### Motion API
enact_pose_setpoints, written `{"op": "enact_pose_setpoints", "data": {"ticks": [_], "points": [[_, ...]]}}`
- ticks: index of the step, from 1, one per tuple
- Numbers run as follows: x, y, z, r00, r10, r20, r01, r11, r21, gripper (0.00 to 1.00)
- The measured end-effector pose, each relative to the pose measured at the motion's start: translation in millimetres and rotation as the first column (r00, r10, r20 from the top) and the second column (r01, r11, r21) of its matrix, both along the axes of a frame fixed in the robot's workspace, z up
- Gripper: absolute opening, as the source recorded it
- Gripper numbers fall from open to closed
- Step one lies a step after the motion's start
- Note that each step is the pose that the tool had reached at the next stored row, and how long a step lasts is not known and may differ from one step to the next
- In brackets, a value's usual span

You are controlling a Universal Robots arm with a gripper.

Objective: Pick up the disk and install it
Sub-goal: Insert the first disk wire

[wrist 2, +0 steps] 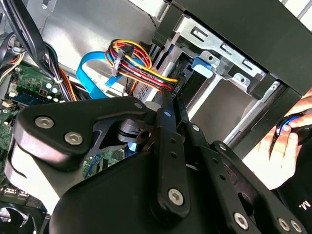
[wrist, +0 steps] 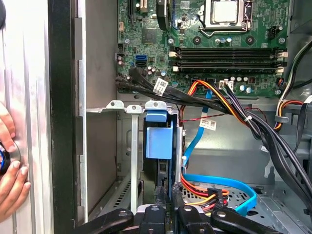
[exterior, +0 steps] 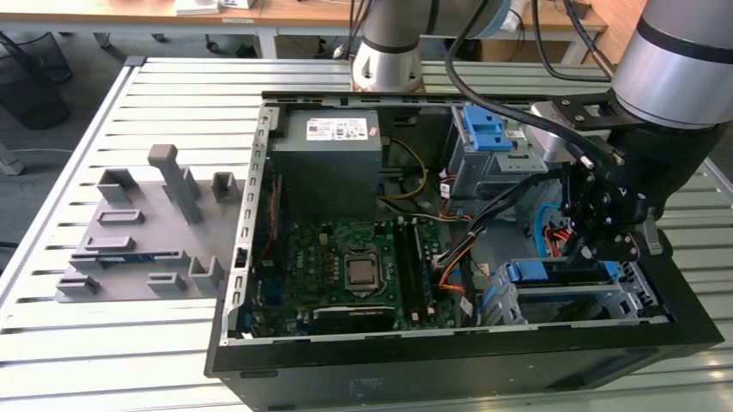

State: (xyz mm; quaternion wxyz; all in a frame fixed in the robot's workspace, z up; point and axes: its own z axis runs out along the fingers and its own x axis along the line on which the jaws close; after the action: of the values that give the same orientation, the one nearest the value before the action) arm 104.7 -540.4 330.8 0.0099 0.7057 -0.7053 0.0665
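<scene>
Inside the drive cage (exterior: 636,300) your gripper (wrist: 165,204) sat directly over the disk (wrist: 158,146), which stood on edge straight ahead of the fingertips, long axis running down into the bay.

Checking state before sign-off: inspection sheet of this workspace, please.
Surface: slatted metal table, carrying an open computer case and a grey fixture block.
Job's things: the disk, in its blue carrier, sits upright in the drive cage at the case's corner, seen in the first wrist view.
Clutter: nothing loose seen on the table.
Grippers: gripper sits directly over the disk slot; whether it is clamped cannot be told.
Cables: a multicoloured power bundle and blue data cable run close beside the cage.
Surroundings: a person's hands hold a dark device beside the case; desks stand behind the table.
</scene>
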Motion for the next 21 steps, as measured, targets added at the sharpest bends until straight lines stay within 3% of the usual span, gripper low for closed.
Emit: {"op": "enact_pose_setpoints", "data": {"ticks": [21], "points": [[0.0,-0.7,0.7,0.9999,-0.014,0.0,0.014,0.9999,0.0,0.16]]}}
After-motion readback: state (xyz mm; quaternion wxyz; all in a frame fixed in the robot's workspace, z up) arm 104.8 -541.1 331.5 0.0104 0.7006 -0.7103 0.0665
